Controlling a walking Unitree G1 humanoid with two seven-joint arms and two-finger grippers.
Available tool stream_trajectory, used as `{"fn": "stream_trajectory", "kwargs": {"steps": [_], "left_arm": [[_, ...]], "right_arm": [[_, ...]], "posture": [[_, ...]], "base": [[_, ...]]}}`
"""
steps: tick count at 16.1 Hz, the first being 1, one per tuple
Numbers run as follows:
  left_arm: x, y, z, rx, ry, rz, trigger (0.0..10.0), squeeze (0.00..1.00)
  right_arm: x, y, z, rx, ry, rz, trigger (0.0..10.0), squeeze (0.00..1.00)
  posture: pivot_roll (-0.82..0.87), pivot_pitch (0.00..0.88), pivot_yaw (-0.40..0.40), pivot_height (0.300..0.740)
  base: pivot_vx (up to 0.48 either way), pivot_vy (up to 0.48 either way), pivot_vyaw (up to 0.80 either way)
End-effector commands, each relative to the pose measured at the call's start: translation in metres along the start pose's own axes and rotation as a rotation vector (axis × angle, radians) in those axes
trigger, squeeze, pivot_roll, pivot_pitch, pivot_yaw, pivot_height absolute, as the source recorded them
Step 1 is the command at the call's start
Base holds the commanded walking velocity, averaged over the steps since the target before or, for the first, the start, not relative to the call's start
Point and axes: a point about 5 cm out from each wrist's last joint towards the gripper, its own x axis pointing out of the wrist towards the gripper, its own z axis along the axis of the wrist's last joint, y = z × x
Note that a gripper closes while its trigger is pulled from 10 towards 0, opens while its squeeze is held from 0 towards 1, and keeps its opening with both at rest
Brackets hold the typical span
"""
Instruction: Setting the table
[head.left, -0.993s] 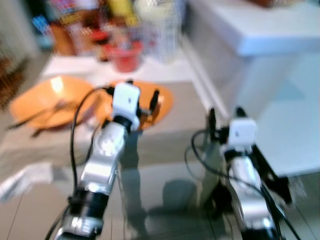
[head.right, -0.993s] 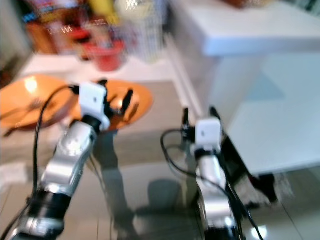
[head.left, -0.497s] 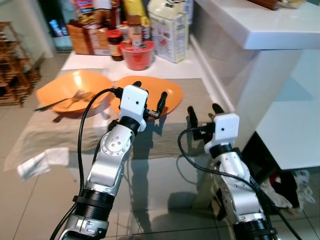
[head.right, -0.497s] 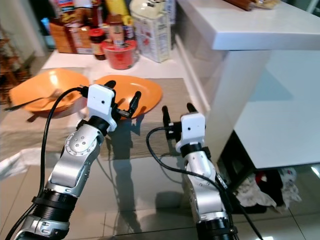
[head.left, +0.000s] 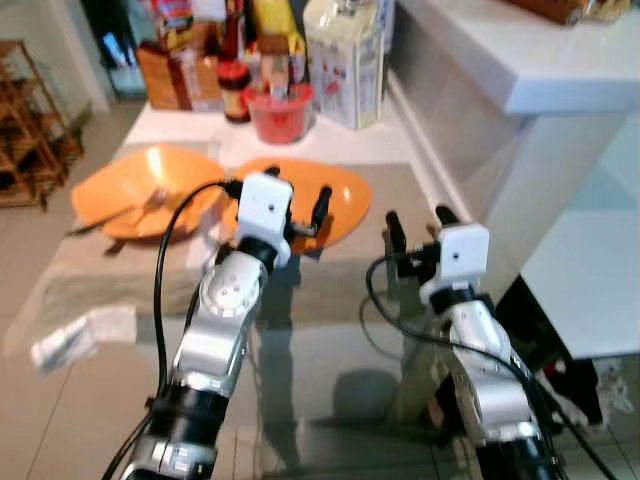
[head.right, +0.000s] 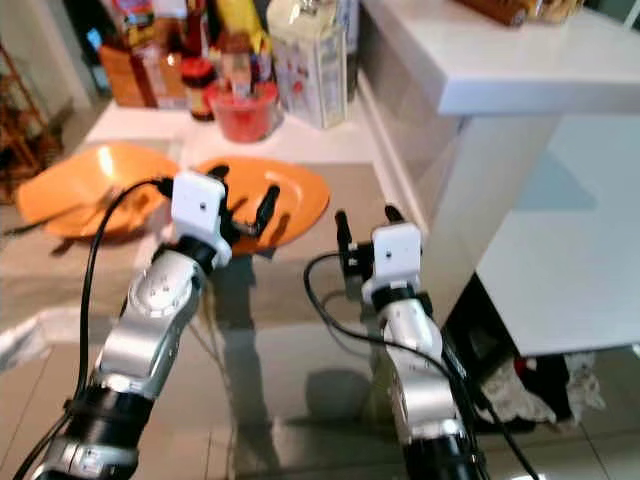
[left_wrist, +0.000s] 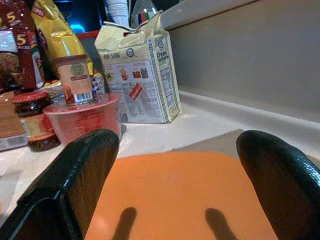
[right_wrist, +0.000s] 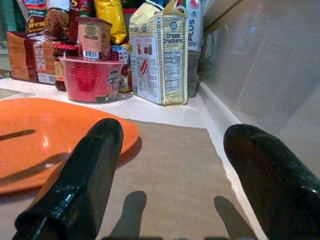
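Two orange plates are seen laid on a beige cloth (head.left: 330, 290) that covers the low desk (head.left: 190, 122). The far plate (head.left: 140, 190), at about 10 o'clock in the head views, carries a fork (head.left: 140, 205). The near plate (head.left: 340, 200), at about 12 o'clock, carries nothing, and no cutlery or glass is seen beside it. The setting is therefore judged to be partly done, with the near place left to be completed. A red cup (head.left: 282, 112), jars and a cracker carton (head.left: 345, 60) are crowded along the back edge of the desk.

The left claw (head.left: 297, 195) is held low over the near plate with its fingers spread wide; nothing is gripped, and contact with the plate cannot be confirmed, though finger shadows fall on it in the wrist view. The right claw (head.left: 418, 222) is poised over the cloth, just beside the plate's edge at 3 o'clock, likewise spread wide and holding nothing.
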Motion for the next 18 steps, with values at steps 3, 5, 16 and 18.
{"fn": "stream_trajectory", "kwargs": {"steps": [3, 5, 16, 18], "left_arm": [[0.001, 0.000, 0.004, -0.002, -0.017, 0.011, 10.0, 0.00], [0.001, -0.002, 0.004, -0.001, -0.018, 0.006, 10.0, 0.00], [0.001, -0.004, 0.005, -0.015, -0.017, -0.010, 10.0, 0.00], [-0.001, -0.001, 0.008, 0.002, -0.023, -0.021, 10.0, 0.00]], "right_arm": [[0.004, -0.003, 0.005, -0.002, -0.026, 0.006, 10.0, 0.00], [0.004, -0.003, 0.006, -0.004, -0.026, 0.006, 10.0, 0.00], [0.009, -0.005, 0.000, 0.096, 0.028, 0.003, 10.0, 0.00], [0.020, -0.014, 0.004, 0.176, 0.031, -0.055, 10.0, 0.00]], "posture": [[0.08, 0.000, 0.001, 0.740], [0.08, 0.000, 0.000, 0.740], [0.09, 0.000, 0.004, 0.740], [0.11, 0.000, 0.011, 0.740]], "base": [[0.439, 0.000, 0.00], [0.397, 0.000, 0.00], [0.000, 0.000, 0.00], [0.000, 0.000, 0.00]]}}
